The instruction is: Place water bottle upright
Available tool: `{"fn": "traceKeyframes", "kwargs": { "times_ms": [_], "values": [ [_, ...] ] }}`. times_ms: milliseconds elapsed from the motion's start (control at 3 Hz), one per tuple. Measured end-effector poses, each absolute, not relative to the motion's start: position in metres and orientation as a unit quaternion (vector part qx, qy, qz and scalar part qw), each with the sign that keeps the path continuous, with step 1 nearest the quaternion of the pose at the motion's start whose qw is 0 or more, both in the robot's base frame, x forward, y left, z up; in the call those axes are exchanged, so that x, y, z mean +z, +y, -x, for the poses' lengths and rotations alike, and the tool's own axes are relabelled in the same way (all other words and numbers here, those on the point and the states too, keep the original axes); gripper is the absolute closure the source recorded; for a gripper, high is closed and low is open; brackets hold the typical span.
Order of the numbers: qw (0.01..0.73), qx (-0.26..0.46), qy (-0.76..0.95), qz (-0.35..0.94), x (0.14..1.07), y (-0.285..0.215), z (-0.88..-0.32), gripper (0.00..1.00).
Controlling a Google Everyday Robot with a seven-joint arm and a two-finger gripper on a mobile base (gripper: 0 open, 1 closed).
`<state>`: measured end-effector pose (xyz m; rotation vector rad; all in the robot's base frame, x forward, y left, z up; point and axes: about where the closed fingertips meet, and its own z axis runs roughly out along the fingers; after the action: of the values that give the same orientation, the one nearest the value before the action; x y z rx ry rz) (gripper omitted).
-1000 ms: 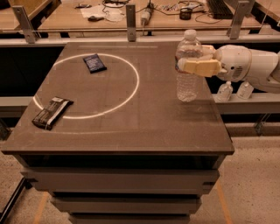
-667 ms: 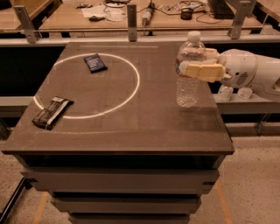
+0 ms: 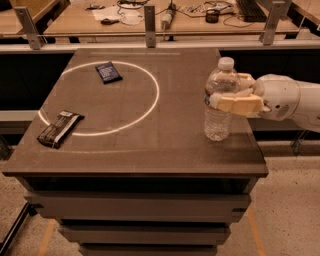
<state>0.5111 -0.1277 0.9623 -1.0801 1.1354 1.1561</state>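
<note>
The water bottle point(image 3: 218, 100) is a clear ribbed plastic bottle with a white cap. It stands upright near the right edge of the dark table point(image 3: 150, 150). My gripper point(image 3: 227, 95) reaches in from the right on a white arm. Its cream fingers point(image 3: 235, 104) are opening around the bottle's upper body, one in front and one behind. The bottle's base looks to be at the table surface.
A white circle point(image 3: 100, 100) is marked on the tabletop. A dark blue packet point(image 3: 108, 72) lies inside it at the back. A dark snack bar point(image 3: 60, 128) lies on its front left rim. A cluttered desk point(image 3: 165, 15) with posts stands behind.
The arm has moved the bottle a little toward the front of the table. The bottle stays upright between the fingers.
</note>
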Motion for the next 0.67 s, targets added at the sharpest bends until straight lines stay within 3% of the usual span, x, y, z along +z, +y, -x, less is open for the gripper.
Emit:
{"fn": "traceKeyframes", "kwargs": {
  "times_ms": [667],
  "values": [
    [0.563,0.5,0.465,0.465,0.919,-0.139,-0.517,0.14]
  ]
}}
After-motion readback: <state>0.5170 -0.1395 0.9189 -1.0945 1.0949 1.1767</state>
